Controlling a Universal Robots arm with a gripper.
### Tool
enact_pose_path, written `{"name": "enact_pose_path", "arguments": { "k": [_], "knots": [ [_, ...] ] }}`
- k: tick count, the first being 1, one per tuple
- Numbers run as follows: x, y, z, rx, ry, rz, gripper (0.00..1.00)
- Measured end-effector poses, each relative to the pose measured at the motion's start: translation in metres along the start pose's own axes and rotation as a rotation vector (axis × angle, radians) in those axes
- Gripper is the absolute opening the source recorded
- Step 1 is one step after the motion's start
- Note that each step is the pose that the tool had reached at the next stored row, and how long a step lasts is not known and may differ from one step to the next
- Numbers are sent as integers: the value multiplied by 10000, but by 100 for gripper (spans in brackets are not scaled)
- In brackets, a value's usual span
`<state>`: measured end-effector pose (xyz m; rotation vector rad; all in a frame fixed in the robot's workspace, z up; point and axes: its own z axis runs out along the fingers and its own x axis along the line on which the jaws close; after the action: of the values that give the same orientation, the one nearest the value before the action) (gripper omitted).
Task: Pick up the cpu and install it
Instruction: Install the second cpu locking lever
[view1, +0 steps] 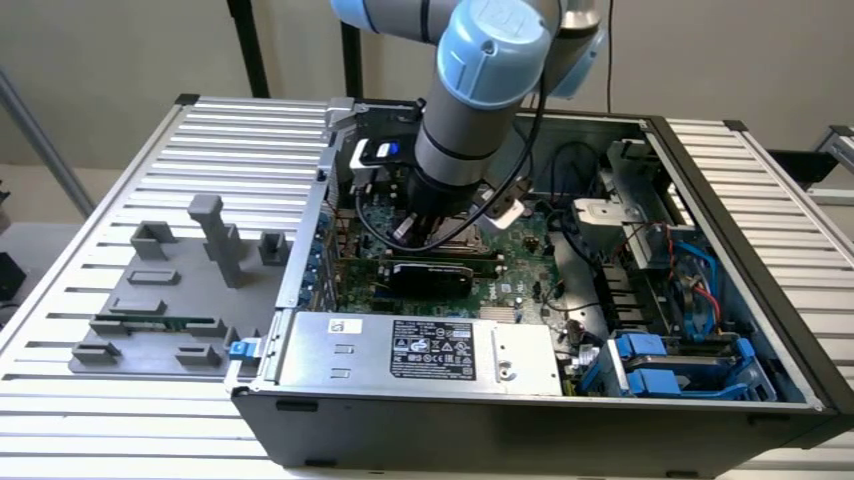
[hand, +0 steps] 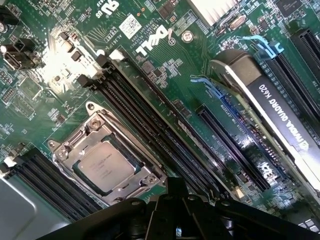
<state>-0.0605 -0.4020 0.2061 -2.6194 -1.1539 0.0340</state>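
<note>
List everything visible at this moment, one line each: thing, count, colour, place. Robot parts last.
cpu: one, silver-grey top, lying inside the metal socket frame on the motherboard.
socket frame: one, silver metal, around the cpu.
motherboard: one, green, floor of the open case.
memory slots: several, black, beside the socket, one holding a green memory stick, the others empty.
graphics card: one, black and silver, standing in an expansion slot.
computer case: one, dark grey, open, lying on the table.
power supply: one, silver with a black label, at the case's near edge.
drive brackets: blue, near corner on the exterior view's right.
grey fixtures: several, on the table at the exterior view's left.
memory stick: one more, green, lying in a fixture.
slatted table: one, pale grey.
robot arm: one, grey and light blue, reaching into the case.
gripper: one, black, shut, above the motherboard next to the socket.
</note>
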Motion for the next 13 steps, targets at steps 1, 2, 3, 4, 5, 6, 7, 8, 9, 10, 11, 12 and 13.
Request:
{"name": "enact_pose_path", "arguments": {
  "k": [1,2,3,4,5,6,7,8,9,10,11,12,13],
  "knots": [
    [1,-1,5,8,10,-2,11],
    [2,-2,10,16,20,-4,11],
    [2,-3,18,23,32,-6,11],
    [2,-4,27,29,42,-7,11],
    [2,-6,39,34,50,-10,11],
    [2,-9,50,40,57,-12,11],
    [2,-13,59,47,66,-14,11],
    [5,-17,67,54,74,-15,11],
    [7,-22,76,63,85,-17,11],
    [10,-27,83,70,93,-19,11],
    [13,-31,90,79,101,-20,11],
    [16,-35,97,88,112,-23,11],
    [21,-38,105,97,126,-26,11]
  ]
}}
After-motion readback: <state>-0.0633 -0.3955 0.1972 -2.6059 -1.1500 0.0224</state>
